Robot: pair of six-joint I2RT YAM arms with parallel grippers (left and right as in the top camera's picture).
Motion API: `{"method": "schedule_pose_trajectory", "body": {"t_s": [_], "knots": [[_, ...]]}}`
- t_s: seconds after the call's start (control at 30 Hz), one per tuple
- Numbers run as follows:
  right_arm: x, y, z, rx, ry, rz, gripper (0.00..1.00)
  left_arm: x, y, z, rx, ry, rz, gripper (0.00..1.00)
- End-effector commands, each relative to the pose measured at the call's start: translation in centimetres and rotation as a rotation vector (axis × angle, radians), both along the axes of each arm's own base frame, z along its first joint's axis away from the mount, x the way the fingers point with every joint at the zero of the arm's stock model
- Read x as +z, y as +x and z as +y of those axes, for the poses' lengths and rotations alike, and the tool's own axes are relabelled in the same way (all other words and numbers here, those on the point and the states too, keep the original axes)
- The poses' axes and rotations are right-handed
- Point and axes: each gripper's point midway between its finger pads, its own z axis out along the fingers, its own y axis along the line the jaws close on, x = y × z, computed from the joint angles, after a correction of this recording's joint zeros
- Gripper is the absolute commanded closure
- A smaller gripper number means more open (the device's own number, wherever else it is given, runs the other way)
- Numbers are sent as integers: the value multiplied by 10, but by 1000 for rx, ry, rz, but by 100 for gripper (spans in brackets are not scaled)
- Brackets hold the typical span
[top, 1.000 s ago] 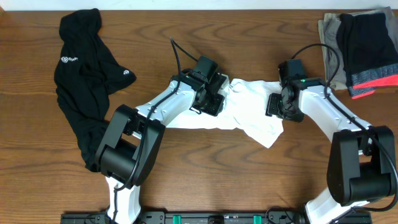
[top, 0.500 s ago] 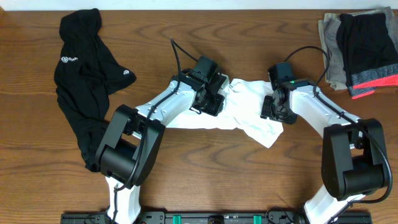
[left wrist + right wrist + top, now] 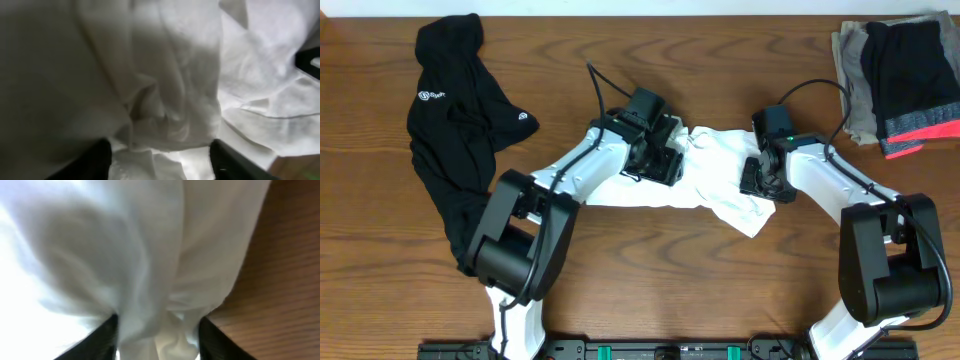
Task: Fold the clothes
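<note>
The white T-shirt [image 3: 720, 160] lies crumpled in a strip across the middle of the table. My left gripper [image 3: 660, 160] sits low over its left part. In the left wrist view the left gripper [image 3: 161, 162] is open, its dark fingers [image 3: 95, 160] wide apart over loose folds of the shirt [image 3: 175, 75]. My right gripper [image 3: 761, 180] is at the shirt's right end. In the right wrist view the right gripper [image 3: 159, 337] is closing around a bunched fold of the shirt [image 3: 150, 280] that fills the gap between both fingers.
A black garment [image 3: 460, 130] with a small white logo sprawls at the far left. A folded pile [image 3: 900, 80] of grey, black and coral-striped garments sits at the back right corner. Bare wooden table [image 3: 650, 270] shows in front of the shirt.
The left jaws have opened and let go of the cloth. The right gripper moved slightly left onto the shirt's right end and its jaws narrowed around a fold.
</note>
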Motion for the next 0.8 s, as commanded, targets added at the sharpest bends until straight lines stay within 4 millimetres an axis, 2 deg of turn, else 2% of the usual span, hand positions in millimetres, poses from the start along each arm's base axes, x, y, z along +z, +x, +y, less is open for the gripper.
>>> {"method": "schedule_pose_trajectory", "body": {"t_s": [0.0, 0.1, 0.17, 0.3, 0.47, 0.63, 0.77], "knots": [[-17, -20, -7, -13, -38, 67, 67, 49, 20, 5, 39, -56, -103, 32], [-17, -17, -9, -21, -33, 56, 90, 81, 30, 17, 71, -88, -171, 32], [-17, -16, -11, -29, -29, 56, 99, 105, 35, 27, 97, -109, -220, 32], [-17, -18, -20, -39, -17, 73, 99, 157, 45, 58, 167, -149, -333, 32], [-12, -18, -41, -30, 24, 85, 99, 216, 52, 110, 283, -175, -474, 32], [1, -12, -68, -31, 89, 44, 99, 246, 51, 159, 391, -167, -543, 32], [25, -5, -92, -6, 104, -7, 99, 252, 50, 187, 457, -150, -555, 32]]}}
